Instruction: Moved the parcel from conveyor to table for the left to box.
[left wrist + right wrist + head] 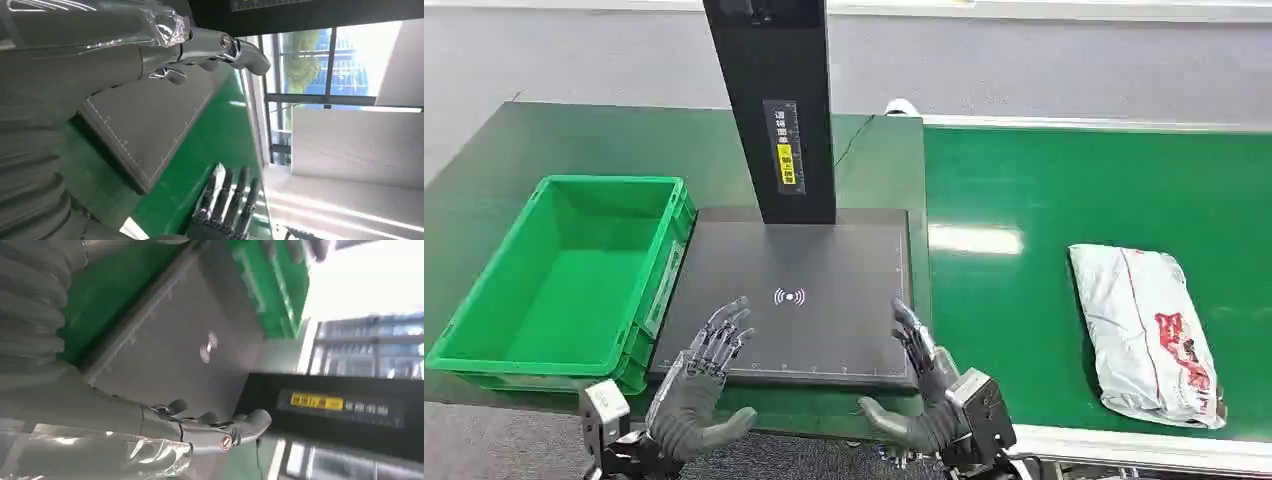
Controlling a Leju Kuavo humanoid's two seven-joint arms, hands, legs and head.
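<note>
A grey plastic parcel point(1148, 333) with red print lies flat on the green conveyor belt point(1044, 300), at the right. The green box point(564, 280) stands on the table at the left and holds nothing. My left hand point(704, 380) hovers open at the near left corner of the dark scanner pad point(794, 300), fingers spread. My right hand point(924, 390) is open at the pad's near right corner, well to the left of the parcel. In the left wrist view the left hand point(165, 55) is above the pad point(145, 125), with the right hand point(225, 205) across from it.
A tall black scanner post point(774, 110) with a yellow label rises from the back of the pad. The conveyor's white rail point(1144, 445) runs along its near edge. The dark green table point(574, 140) extends behind the box.
</note>
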